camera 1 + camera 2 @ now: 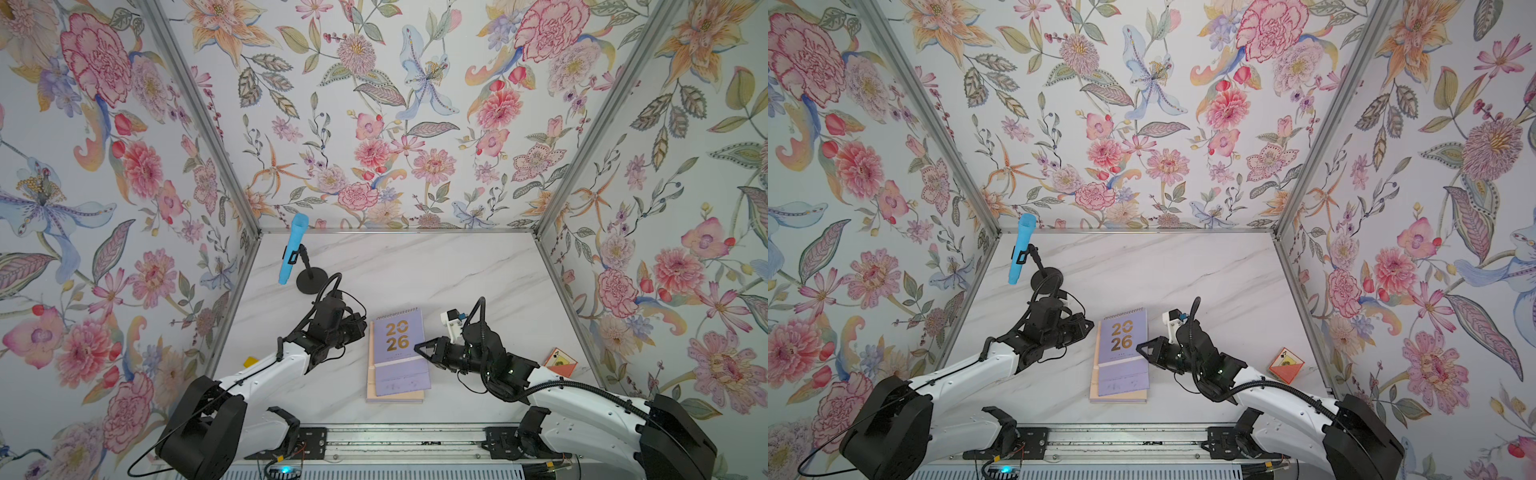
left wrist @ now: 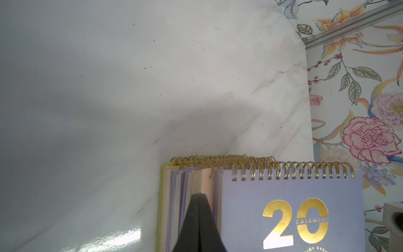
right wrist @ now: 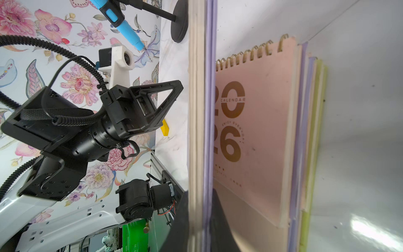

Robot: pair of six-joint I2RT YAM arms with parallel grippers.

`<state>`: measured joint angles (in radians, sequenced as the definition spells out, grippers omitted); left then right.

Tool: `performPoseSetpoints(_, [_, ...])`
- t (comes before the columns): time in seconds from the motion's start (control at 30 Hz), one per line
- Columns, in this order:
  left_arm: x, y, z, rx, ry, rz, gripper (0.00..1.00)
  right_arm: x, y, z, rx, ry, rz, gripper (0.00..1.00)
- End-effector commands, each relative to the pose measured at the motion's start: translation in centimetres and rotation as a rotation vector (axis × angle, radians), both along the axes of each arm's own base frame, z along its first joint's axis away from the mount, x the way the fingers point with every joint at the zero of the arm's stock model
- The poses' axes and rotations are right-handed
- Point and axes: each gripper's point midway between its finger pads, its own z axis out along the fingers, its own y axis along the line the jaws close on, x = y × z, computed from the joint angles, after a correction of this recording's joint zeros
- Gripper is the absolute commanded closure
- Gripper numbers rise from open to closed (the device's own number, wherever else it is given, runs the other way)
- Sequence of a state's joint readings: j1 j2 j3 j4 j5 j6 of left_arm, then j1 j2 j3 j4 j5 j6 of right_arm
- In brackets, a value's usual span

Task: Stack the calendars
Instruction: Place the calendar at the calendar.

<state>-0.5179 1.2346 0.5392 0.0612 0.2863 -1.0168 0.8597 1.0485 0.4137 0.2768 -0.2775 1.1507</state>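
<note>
Atop the stack (image 1: 395,397), right gripper (image 1: 417,345) clamps the lilac calendar (image 1: 399,332); left gripper (image 1: 362,328) clenched empty.

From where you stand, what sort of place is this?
Likely a robot test booth, not a home: a left arm and right arm on a metal rail, floral wallpaper panels in aluminium framing, and a marble-look tabletop with stacked 2026 desk calendars.
</note>
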Motion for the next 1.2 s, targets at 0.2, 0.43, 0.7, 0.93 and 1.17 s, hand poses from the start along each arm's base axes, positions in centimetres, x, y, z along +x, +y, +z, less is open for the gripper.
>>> performPoseSetpoints(0.2, [-1.1, 0.1, -0.8, 0.001, 0.005, 0.024, 1.00, 0.6, 1.3, 2.7, 0.152, -0.047, -0.022, 0.98])
performPoseSetpoints(0.43, [-1.3, 0.0, -1.0, 0.001, 0.010, 0.019, 1.00, 0.1, 1.2, 1.7, 0.172, -0.022, -0.023, 0.98])
performPoseSetpoints(0.7, [-1.4, -0.3, -1.2, 0.001, 0.014, 0.012, 1.00, -0.2, 1.4, 0.9, 0.178, -0.006, -0.015, 0.98])
performPoseSetpoints(0.93, [-1.7, -0.2, -1.5, -0.001, 0.020, 0.015, 1.00, -0.3, 1.6, -0.1, 0.176, 0.011, -0.014, 0.97])
performPoseSetpoints(1.17, [-1.9, -0.1, -1.6, 0.000, 0.020, 0.015, 1.00, -0.3, 1.3, -1.3, 0.140, 0.025, -0.032, 0.85])
